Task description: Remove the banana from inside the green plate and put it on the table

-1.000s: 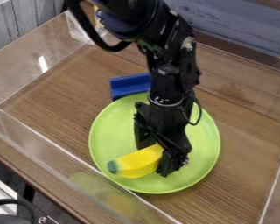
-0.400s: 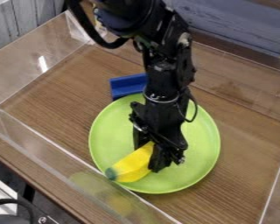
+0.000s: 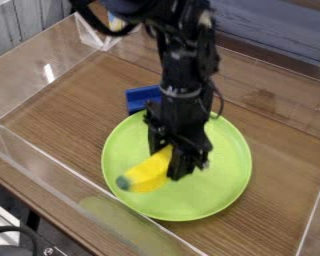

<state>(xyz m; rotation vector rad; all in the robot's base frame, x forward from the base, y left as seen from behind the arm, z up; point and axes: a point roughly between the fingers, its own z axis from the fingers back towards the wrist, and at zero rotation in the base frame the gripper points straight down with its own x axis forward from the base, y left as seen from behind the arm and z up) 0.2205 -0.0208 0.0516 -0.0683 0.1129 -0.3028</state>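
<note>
The yellow banana (image 3: pixel 145 174) with its dark green tip at the lower left hangs tilted just above the left part of the green plate (image 3: pixel 216 195). My gripper (image 3: pixel 176 163) points straight down and is shut on the banana's upper right end. The black arm rises from the gripper toward the top of the view and hides the middle of the plate. The brown wood-grain table (image 3: pixel 83 110) lies all around the plate.
A blue rectangular block (image 3: pixel 140 97) lies on the table right behind the plate, partly hidden by the arm. Clear acrylic walls (image 3: pixel 29 160) border the tabletop on the left, front and back.
The gripper has closed on the banana and moved up and to the left, lifting the banana off the plate's front part. The arm shows motion blur.
</note>
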